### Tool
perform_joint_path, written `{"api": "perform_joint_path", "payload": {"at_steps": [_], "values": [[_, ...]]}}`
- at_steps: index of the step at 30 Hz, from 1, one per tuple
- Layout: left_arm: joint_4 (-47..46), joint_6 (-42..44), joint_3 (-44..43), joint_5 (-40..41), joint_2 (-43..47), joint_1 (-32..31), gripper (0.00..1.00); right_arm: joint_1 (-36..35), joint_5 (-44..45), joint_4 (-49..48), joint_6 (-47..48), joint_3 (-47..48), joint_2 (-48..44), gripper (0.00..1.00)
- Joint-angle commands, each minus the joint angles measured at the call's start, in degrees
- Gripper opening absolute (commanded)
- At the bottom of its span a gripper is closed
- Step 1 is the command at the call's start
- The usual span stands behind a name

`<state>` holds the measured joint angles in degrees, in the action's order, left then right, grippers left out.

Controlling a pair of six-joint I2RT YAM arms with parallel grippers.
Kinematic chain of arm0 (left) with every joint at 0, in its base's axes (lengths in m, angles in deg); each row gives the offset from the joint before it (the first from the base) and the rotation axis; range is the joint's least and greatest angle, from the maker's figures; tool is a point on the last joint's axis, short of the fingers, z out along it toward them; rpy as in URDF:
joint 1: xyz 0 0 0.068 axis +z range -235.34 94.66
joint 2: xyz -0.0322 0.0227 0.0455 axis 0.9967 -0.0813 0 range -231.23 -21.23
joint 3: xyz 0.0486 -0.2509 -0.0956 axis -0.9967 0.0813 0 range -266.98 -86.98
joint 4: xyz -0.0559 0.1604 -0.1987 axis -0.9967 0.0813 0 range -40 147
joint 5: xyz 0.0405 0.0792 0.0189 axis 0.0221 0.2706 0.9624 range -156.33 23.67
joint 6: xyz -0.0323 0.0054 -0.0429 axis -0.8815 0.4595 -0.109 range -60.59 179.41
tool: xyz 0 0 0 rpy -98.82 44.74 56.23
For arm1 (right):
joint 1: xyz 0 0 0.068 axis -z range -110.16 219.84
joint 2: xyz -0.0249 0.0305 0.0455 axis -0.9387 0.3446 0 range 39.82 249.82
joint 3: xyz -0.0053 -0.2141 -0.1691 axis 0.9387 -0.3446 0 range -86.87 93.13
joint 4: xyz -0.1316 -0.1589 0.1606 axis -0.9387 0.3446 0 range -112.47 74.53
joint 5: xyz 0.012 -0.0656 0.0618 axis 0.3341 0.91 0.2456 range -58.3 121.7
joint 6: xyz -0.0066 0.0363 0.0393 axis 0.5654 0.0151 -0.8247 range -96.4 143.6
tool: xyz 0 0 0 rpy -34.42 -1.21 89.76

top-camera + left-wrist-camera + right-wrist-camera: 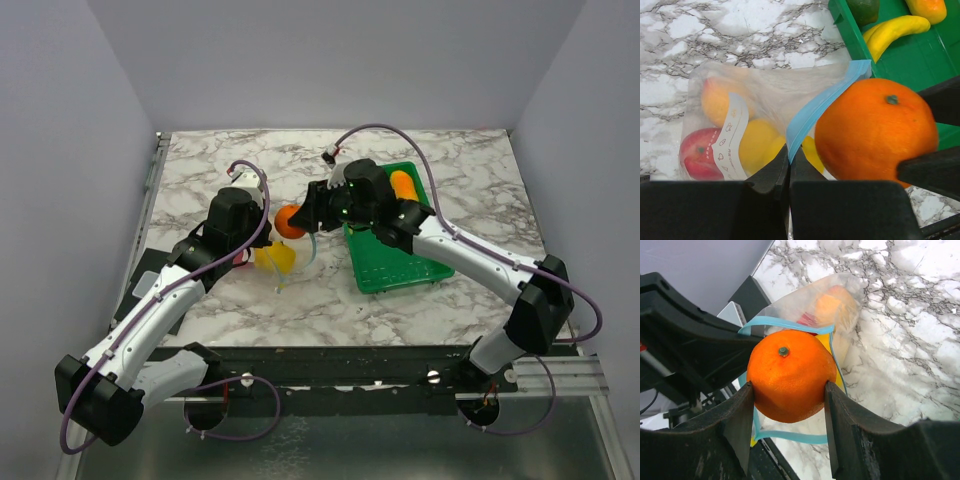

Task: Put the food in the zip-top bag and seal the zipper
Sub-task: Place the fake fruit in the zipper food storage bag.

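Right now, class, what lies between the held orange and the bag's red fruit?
The light blue zipper and a bagged yellow lemon, shown in the left wrist view.

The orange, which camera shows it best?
Right wrist: the orange sits in the middle, stem showing, pinched by the right gripper at the zip-top bag mouth. Left wrist shows it big, one edge covered. Top external: only a small spot.
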<state>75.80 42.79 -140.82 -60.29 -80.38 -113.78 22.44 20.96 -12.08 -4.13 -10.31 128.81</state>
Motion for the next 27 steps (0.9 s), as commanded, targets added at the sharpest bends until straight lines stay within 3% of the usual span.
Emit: {"api": "perform_joint_path", "payload": {"at_steps": [1, 10, 14, 18, 21, 27], "values": [[-0.6, 0.5, 0.7, 0.3, 0.3, 0.4, 0.0, -1.3, 4.4, 0.9, 1.4, 3.5, 3.6, 0.24], [-0.6, 0.5, 0.7, 0.2, 0.6, 0.4, 0.0, -2.6, 10.5, 0.7, 0.4, 5.9, 8.5, 0.43], [-0.6, 0.5, 0.7, 0.1, 0.6, 0.4, 0.0, -2.8, 12.4, 0.3, -0.1, 5.6, 8.8, 0.64], [-0.6, 0.5, 0.6, 0.2, 0.8, 0.4, 0.0, -3.1, 11.7, -0.1, -0.4, 5.0, 8.0, 0.78], [-0.6, 0.4, 0.6, 0.2, 0.8, 0.4, 0.0, -3.3, 11.5, -0.3, -0.4, 4.1, 6.5, 0.83], [-0.6, 0.5, 0.7, 0.4, 0.6, 0.4, 0.0, -4.0, 11.2, -1.0, -1.4, 0.8, 2.2, 0.84]]}}
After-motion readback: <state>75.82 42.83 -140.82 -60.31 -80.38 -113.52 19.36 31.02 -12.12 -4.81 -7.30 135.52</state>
